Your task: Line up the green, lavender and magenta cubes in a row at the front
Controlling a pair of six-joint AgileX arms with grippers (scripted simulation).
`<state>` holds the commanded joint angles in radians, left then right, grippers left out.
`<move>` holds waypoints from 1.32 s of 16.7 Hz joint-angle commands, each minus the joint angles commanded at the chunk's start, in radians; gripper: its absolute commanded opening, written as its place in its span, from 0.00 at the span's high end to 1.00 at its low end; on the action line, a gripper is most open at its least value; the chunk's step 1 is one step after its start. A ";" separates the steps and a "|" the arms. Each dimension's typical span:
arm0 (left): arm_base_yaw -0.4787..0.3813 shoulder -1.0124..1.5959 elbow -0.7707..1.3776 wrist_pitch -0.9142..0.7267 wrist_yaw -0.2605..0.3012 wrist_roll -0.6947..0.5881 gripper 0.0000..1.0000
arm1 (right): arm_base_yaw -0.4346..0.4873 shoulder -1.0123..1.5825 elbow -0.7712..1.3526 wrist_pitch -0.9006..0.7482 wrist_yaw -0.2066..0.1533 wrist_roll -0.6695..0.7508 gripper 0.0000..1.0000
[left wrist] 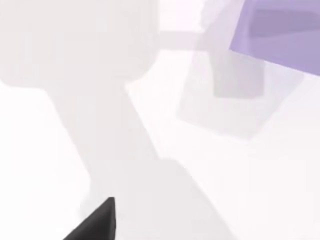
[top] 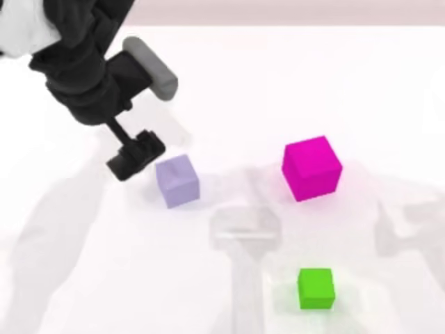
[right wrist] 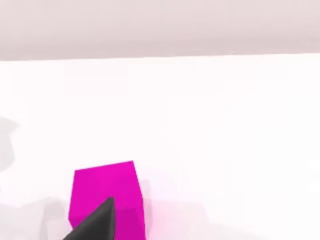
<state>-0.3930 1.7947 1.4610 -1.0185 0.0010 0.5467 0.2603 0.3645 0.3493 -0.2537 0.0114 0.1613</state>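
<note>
The left gripper (top: 135, 156) is seen just left of the lavender cube (top: 178, 180); whether its fingers are parted cannot be told.

Lighting: bright, even, diffuse; the white table (top: 278, 83) is washed out to near glare across most of the top view.
Shadows: faint, soft-edged grey shapes on the table, several overlapping near the front centre and at both sides. A pale pink tint spills onto the surface around the magenta cube (top: 311, 168).
Focus: soft throughout; the lavender cube (top: 178, 181) looks hazy at its edges. In the left wrist view it (left wrist: 277, 32) shows large and blurred.
</note>
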 joint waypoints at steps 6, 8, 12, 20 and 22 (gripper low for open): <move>-0.086 0.341 0.344 -0.194 0.002 0.118 0.00 | -0.209 -0.312 -0.298 0.213 -0.009 -0.138 0.00; -0.098 0.393 0.398 -0.219 0.002 0.135 0.00 | -0.243 -0.355 -0.341 0.247 -0.011 -0.157 0.00; -0.101 0.404 0.409 -0.224 0.002 0.139 0.00 | -0.250 -0.364 -0.349 0.254 -0.011 -0.161 0.00; -0.098 0.446 0.295 -0.063 0.003 0.140 0.00 | -0.250 -0.364 -0.349 0.254 -0.011 -0.161 0.00; -0.099 0.471 0.239 0.022 0.003 0.141 0.00 | -0.250 -0.364 -0.349 0.254 -0.011 -0.161 0.00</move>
<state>-0.4916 2.2653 1.7001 -0.9962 0.0037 0.6873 0.0100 0.0000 0.0000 0.0000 0.0000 0.0000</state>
